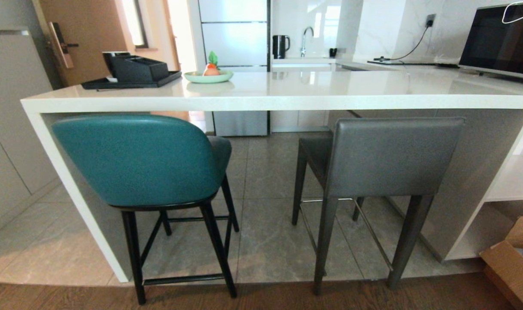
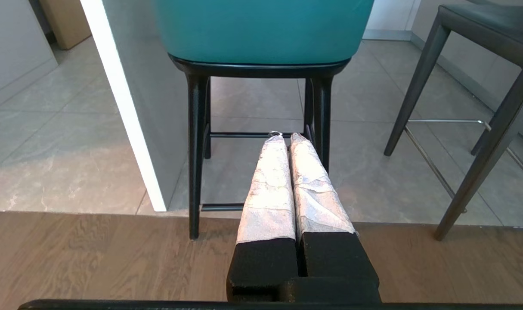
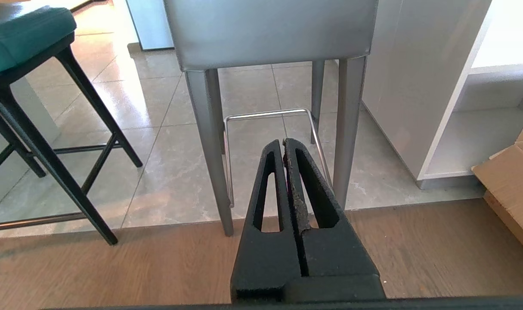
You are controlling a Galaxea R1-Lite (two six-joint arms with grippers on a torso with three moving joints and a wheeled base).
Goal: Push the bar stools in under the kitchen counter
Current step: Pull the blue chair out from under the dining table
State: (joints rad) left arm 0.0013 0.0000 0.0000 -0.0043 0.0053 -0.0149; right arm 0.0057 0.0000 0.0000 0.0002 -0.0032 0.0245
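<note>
Two stools, both only partly under the worktop [image 1: 287, 101]: teal stool [image 1: 136, 159] at ten o'clock, grey stool [image 1: 386, 159] at two, backs and rear legs poking out. My left jaws [image 2: 287, 137] and right jaws [image 3: 283, 142] are pressed together, empty, low behind them. Seats are mostly hidden.

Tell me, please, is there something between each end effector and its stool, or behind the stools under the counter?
Nothing visible. The left end effector, shut, faces the teal stool with only bare floor between; likewise the right end effector, shut, and the grey stool. Under the kitchen counter, the floor past both stools shows no obstacle.
</note>
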